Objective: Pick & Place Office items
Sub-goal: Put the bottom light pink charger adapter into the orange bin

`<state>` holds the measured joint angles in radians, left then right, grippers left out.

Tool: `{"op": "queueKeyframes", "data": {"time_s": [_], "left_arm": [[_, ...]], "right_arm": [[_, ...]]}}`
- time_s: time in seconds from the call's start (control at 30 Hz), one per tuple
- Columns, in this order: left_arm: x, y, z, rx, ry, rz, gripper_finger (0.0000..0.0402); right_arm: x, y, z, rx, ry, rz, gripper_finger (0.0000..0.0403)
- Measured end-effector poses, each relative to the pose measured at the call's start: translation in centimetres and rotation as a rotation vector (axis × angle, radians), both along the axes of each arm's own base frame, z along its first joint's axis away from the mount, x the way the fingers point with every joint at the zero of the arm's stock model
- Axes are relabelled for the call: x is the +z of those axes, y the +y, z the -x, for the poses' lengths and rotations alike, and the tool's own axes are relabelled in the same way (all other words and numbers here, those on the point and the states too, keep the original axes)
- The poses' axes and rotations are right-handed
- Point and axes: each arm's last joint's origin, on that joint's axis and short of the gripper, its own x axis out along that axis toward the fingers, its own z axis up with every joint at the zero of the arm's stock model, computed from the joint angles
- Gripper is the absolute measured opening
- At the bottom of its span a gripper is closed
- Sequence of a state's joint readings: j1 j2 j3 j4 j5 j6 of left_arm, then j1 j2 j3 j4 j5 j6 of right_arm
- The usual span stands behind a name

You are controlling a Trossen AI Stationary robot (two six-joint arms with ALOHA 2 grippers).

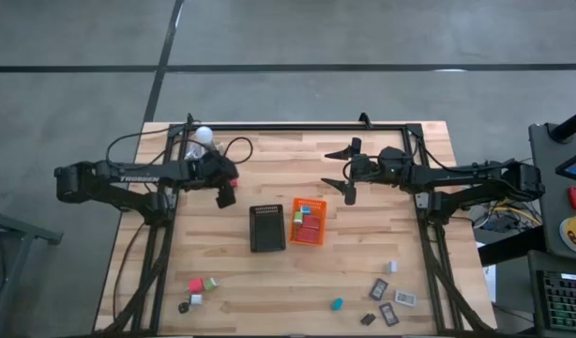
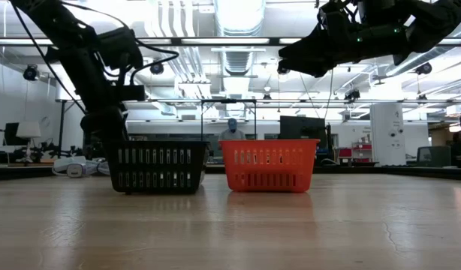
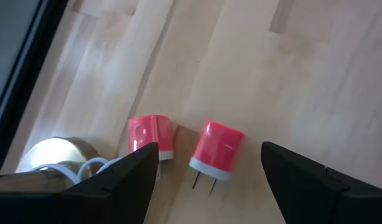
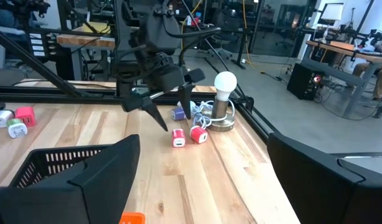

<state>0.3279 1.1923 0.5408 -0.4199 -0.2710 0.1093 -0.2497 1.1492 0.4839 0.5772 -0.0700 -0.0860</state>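
Looking down from the high view, the left gripper [image 1: 226,180] sits near the table's far-left corner, beside the white ball lamp [image 1: 204,135]; a red speck shows by its fingers. The right gripper [image 1: 341,170] hangs spread wide and empty, just beyond the orange tray [image 1: 308,222]. That tray already holds several coloured pieces, while the black tray [image 1: 266,227] stands beside it. More office items [image 1: 196,284] lie scattered along the near edge.

At table height, both trays stand side by side; the arms hang above, and the small pieces cannot be made out.

Through the left wrist view, two red plug adapters [image 3: 217,148] lie on the wood, one between the open fingers and one at the left finger's tip, neither one gripped. They look light, rigid and smooth-sided, so a squeeze across the flat red body, clear of the prongs, seems safest; a corner pinch could let one twist out.

From the right wrist view, the left arm's open jaws stand over both adapters, and the right fingers frame the scene, holding nothing.
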Motion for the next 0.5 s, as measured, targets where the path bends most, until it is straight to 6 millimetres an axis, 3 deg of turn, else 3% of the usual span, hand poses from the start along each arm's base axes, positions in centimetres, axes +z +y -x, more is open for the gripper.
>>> {"op": "queueKeyframes", "data": {"time_s": [0.5], "left_arm": [[-1.5,1.0,-0.4,-0.025,0.040,0.056,0.0287]], "right_arm": [[0.0,0.0,0.0,0.001,0.000,0.000,0.0349]]}}
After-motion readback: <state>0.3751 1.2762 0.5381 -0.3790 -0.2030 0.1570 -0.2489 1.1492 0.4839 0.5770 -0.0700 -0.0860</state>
